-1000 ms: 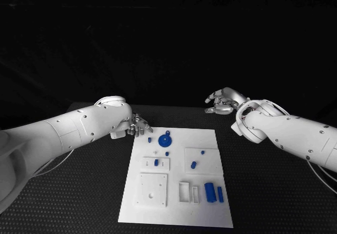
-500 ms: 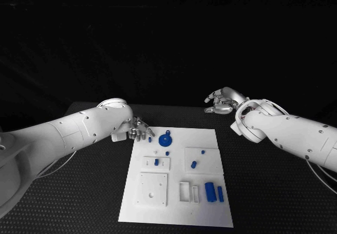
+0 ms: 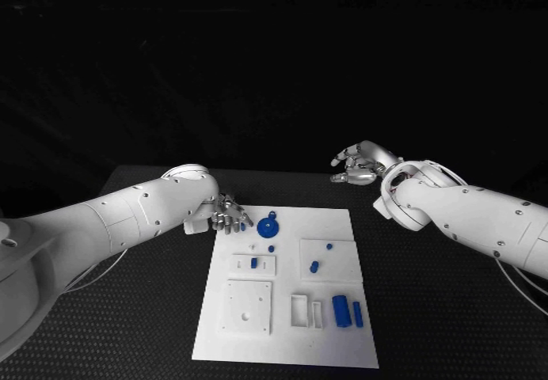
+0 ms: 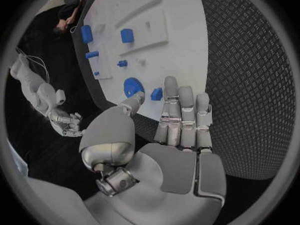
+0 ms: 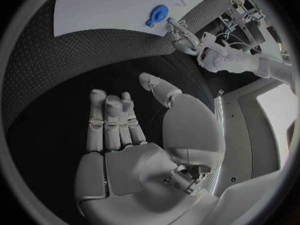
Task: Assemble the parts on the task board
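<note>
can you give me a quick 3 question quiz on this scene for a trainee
1. True or false: the right hand holds a blue part.
2. Which hand is at the task board's far corner, beside the round blue part? A left hand, B right hand.
3. Fill in: the two long blue parts lie near the board's ____ corner, on the robot's right.

Key: 1 false; 2 A; 3 near.

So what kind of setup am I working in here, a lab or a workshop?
Probably a robotics test bench: a black textured table against a dark backdrop, holding a white task board with small blue parts in fixtures, and racks of equipment beyond.
</note>
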{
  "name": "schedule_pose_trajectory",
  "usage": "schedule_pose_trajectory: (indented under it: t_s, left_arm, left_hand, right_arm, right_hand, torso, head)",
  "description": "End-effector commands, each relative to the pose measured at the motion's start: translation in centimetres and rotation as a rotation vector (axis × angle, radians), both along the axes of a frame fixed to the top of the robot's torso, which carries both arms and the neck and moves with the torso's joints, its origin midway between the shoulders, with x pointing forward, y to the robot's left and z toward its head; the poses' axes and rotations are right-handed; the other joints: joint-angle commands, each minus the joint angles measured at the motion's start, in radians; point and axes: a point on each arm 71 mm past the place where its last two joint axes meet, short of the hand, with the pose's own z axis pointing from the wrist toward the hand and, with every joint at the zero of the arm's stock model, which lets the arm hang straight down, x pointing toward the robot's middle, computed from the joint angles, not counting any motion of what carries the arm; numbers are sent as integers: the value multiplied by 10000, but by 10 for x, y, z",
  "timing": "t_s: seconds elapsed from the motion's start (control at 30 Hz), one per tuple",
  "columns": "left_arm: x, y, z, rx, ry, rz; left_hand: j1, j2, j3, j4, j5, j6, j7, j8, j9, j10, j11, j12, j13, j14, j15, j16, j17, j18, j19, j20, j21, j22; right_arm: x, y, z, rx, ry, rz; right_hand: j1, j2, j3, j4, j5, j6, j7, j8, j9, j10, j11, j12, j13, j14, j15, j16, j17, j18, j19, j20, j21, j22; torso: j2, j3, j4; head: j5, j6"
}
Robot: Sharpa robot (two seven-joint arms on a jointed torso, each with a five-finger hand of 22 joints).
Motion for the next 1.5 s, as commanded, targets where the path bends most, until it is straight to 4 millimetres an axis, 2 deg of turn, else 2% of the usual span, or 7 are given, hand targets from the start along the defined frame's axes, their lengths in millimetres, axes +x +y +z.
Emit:
schedule_pose_trajectory:
  t_s: [0.03,0.17,0.53,0.9,1.03,1.3,1.5]
  left_arm:
    - [0,1,-4,-127,-74,29]
    - [0,2,-4,-151,-131,74]
    - [0,-1,-4,-373,-12,53]
    - [2,-2,-2,-1261,-186,584]
    - [-1,-6,-3,-1701,28,775]
    - [-4,-4,-4,-2124,81,1257]
    - [-9,0,-4,-2257,20,1382]
  left_hand:
    - [53,184,6,-127,-24,47,49,-46,-88,-7,-25,-69,-1,-51,45,-30,-11,-110,-72,-1139,-57,-2]
    - [315,340,37,-383,-25,55,47,-26,-157,12,-27,-86,11,-46,45,-23,-15,-103,-72,-1136,-46,4]
    - [410,544,36,-484,-24,132,31,38,-211,54,-40,-96,25,-20,47,-8,-17,-111,-53,-1128,-42,0]
    - [1477,1208,372,-1571,14,381,-25,314,-328,107,-68,-207,31,-25,105,-49,-64,-164,-58,-1078,-60,-15]
    - [1686,1586,465,-1960,485,942,-211,686,-286,463,-197,-150,71,215,51,105,-13,-155,104,-1109,35,13]
    - [1529,1785,447,-2591,1661,1424,-435,1017,-139,1051,-445,72,270,653,-179,523,178,-49,507,-1294,355,133]
    - [1387,1841,468,-2740,1795,1489,-481,1073,-66,1166,-501,125,335,784,-268,609,205,-18,633,-1364,450,163]
  right_arm:
    - [0,1,0,-22,0,161]
    - [0,2,0,-24,11,174]
    - [0,2,0,-36,43,181]
    - [0,2,-1,-39,61,183]
    - [0,2,-1,-35,69,174]
    - [0,2,-1,-18,73,169]
    - [0,1,-1,-11,83,156]
  right_hand:
    - [10,55,-60,-23,49,-8,47,53,1,-61,-2,34,-21,-75,31,-50,-16,142,-64,-16,-67,116]
    - [50,73,-38,-51,33,-11,47,59,2,-79,-2,22,-57,-100,31,-83,-48,142,-87,-7,-94,107]
    - [53,77,-37,-55,27,-13,48,61,1,-82,-2,21,-71,-104,32,-91,-59,142,-92,-2,-102,104]
    - [27,78,-48,-43,27,-14,49,64,1,-84,0,21,-88,-106,33,-99,-73,142,-95,8,-110,102]
    - [21,80,-51,-39,29,-13,49,66,2,-83,0,23,-93,-106,33,-101,-77,142,-95,11,-113,101]
    - [0,79,-62,-30,38,-12,50,69,2,-83,0,26,-105,-107,34,-105,-86,142,-98,17,-118,100]
    - [-12,82,-69,-25,45,-12,49,71,2,-84,1,28,-114,-108,34,-108,-93,142,-100,21,-122,99]
  torso:
    - [-1,-4,4]
    - [2,7,0]
    - [3,0,5]
    - [3,-2,3]
    - [1,2,1]
    - [-2,-2,4]
    - [-3,-3,-1]
  head:
    - [-10,-14]
    - [-22,-9]
    - [-20,-13]
    - [-14,-40]
    - [-3,-53]
    - [-13,-46]
    - [-12,-37]
